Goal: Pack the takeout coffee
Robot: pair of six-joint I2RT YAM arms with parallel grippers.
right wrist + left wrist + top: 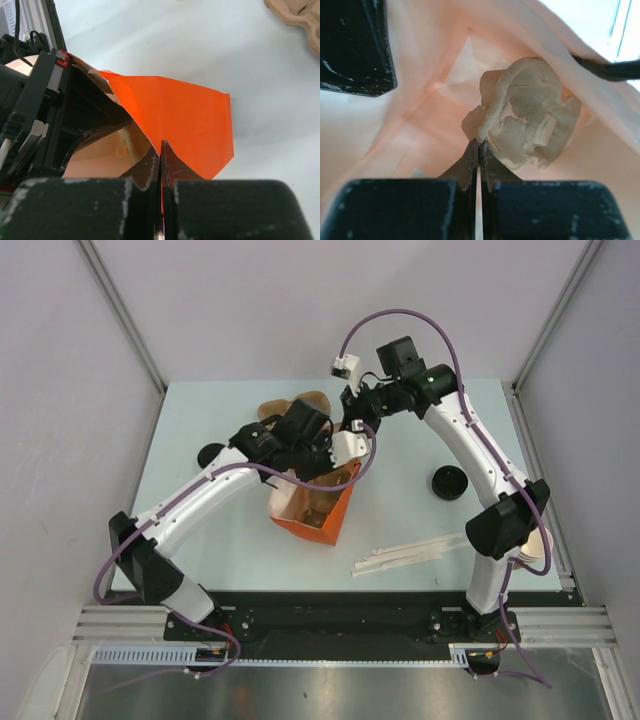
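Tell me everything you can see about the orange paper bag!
The orange paper bag is bright orange outside and pale peach inside, and its paper looks creased and folded. It sits in the middle of the white table with its mouth open upward. The right gripper pinches the bag's rim between closed fingers. The left gripper, also shut, reaches down inside. A moulded beige cup carrier hangs from its fingers.

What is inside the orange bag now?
A pale moulded cup carrier is inside the orange bag, held by the shut left gripper. The arm covers part of the opening; more may be hidden.
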